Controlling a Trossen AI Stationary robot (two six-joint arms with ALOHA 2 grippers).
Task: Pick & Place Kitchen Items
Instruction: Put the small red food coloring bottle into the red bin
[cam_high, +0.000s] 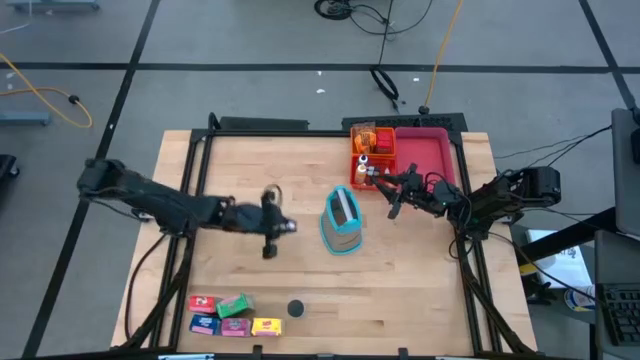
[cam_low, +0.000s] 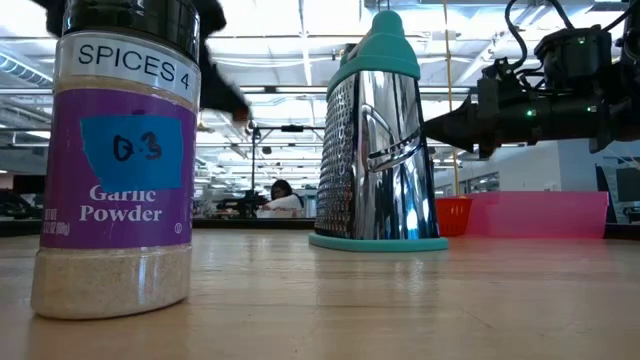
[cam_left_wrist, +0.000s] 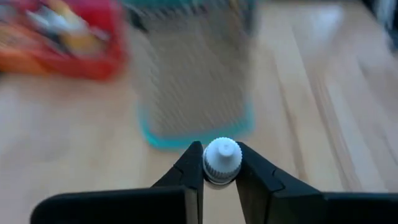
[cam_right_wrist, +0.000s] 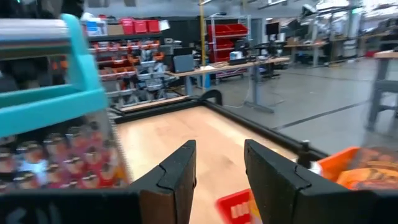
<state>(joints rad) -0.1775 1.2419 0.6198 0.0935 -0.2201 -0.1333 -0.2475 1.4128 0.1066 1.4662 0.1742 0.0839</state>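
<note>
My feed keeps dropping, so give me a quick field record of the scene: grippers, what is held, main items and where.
left gripper: shut on a small white-capped bottle, left of the grater
right gripper: open, nothing between its fingers, beside the pink tray
grater: upright, teal-trimmed, table centre
orange tray: left of the pink tray, bottles inside
small boxes: red, blue, green, yellow, clustered at the table's near edge
garlic powder jar: upright, close to the low camera

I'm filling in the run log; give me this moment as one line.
left pincer: shut on white-capped bottle | right pincer: open, empty, beside grater | boxes: untouched
</note>
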